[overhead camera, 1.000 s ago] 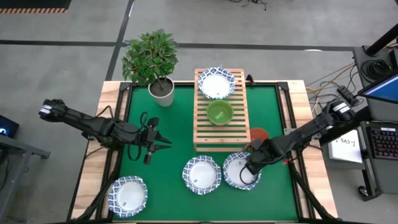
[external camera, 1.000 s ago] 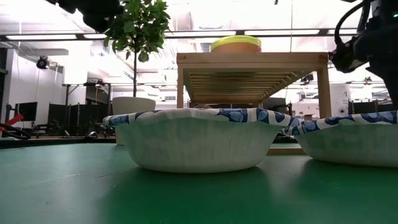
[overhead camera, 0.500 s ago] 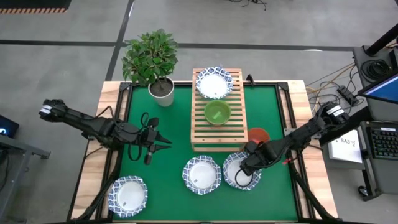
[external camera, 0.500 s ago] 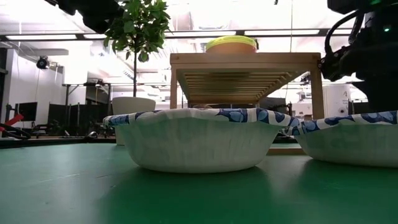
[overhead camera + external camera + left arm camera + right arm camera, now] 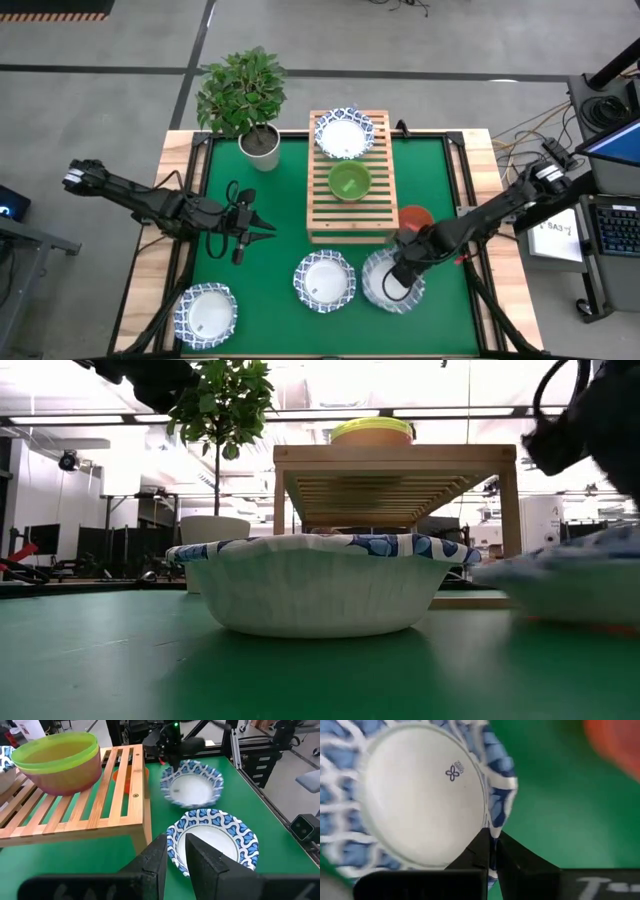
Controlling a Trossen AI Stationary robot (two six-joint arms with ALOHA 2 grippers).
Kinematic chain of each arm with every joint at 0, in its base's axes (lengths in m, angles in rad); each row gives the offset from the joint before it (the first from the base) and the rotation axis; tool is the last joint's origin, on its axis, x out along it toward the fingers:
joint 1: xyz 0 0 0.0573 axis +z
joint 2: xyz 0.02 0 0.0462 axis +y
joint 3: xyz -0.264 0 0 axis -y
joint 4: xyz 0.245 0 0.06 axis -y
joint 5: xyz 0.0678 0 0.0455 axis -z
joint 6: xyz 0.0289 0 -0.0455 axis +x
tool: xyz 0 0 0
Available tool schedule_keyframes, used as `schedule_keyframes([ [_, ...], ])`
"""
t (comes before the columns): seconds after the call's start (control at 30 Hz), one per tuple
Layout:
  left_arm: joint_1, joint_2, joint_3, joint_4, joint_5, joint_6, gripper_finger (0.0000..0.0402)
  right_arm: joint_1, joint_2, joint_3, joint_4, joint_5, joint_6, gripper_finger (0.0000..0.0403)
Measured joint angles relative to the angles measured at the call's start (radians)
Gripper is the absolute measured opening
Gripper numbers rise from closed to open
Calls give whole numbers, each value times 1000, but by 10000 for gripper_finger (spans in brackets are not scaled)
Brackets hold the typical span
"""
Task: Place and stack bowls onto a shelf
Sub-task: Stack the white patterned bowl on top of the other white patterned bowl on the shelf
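Right tool: lower right of the high view, over the patterned bowl nearest the shelf's near right corner. In the right wrist view its fingers are pressed together on that bowl's blue rim, with the rim pinched between them. In the low view the same bowl sits at the right edge, tilted and blurred; whether it touches the worktop cannot be told.

Left tool: centre left of the high view, above the green mat, well apart from every bowl. Its fingers stand close together with a narrow gap between them and hold nothing.

Shelf: upper centre of the high view, a slatted wooden rack standing on the mat. On it, one patterned bowl at the far end and a green bowl near the middle. In the left wrist view the green bowl is nested in another plain bowl below it, which looks pinkish-orange.

Remaining bowls: one patterned bowl at lower centre, just left of the gripped one and nearly touching it; one patterned bowl at the lower left corner of the mat; a red bowl just right of the shelf's near end.

Potted plant: upper left of the mat, beside the shelf's far end.
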Motion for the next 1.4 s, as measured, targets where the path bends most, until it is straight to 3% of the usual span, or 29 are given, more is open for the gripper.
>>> schedule_keyframes([
  [0.17, 0, 0, 0, 2, 0, 3, 52, 0, -113, 0, 83, -166, -65, 8],
  [0.3, 0, 1, 0, 7, 0, 9, 52, -11, -219, 0, 302, -185, -131, 8],
  [0.47, 0, 12, 0, 16, -1, 25, 52, -70, -328, 0, 608, -20, -324, 8],
  [0.57, 0, 24, 0, 45, -2, 43, 52, -133, -381, 18, 672, 138, -511, 8],
  [0.67, 0, 32, 0, 62, -2, 44, 52, -215, -405, 67, 674, 250, -686, 8],
  [0.77, 0, 32, 0, 78, -2, 58, 52, -322, -403, 145, 632, 281, -816, 8],
  [0.97, 0, 31, 0, 81, -2, 67, 52, -581, -335, 342, 442, 323, -855, 8],
  [1.2, 0, 30, 0, 89, -2, 88, 52, -863, -182, 536, 274, 249, -833, 8],
  [1.4, 0, 30, 8, 90, -2, 84, 52, -1068, -4, 610, 268, -90, -785, 8],
])
